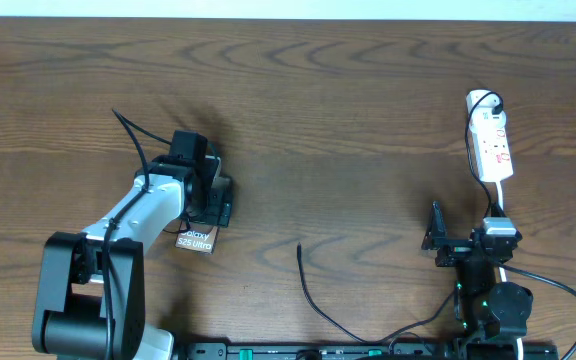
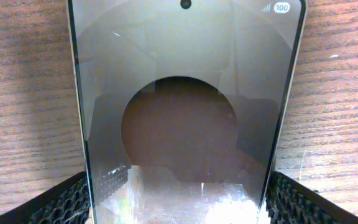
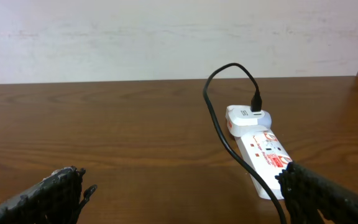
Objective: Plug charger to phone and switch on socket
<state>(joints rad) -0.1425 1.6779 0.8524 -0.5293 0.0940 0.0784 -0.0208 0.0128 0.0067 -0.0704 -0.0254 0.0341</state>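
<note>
From overhead, the left claw [image 1: 208, 205] is sitting over the phone [image 1: 196, 240] in the left half of the worktop [image 1: 318, 100], about midway between the far and near edges. Only the phone's lettered end is showing, pointing toward the near edge. The charger [image 1: 300, 250] is lying near the middle of the near edge, its lead running up from that edge and its tip pointing toward the far edge. It is well apart from the phone, to the phone's right. The right claw [image 1: 465, 240] is hovering near the right near corner, with the socket [image 1: 490, 140] beyond it toward the right far corner. In the left wrist view, the phone [image 2: 179, 112] is filling the frame lengthwise, and the left claw [image 2: 179, 202] is apparently clamping its two long edges. In the right wrist view, the right claw [image 3: 184, 186] is gaping wide and holding nothing. The socket [image 3: 263, 152] is lying ahead and to its right, with the charger [image 3: 207, 90] plugged in at its far end. With the left claw occupied, I judge the free right claw is the one to fetch the tip, which lies to its left.
</note>
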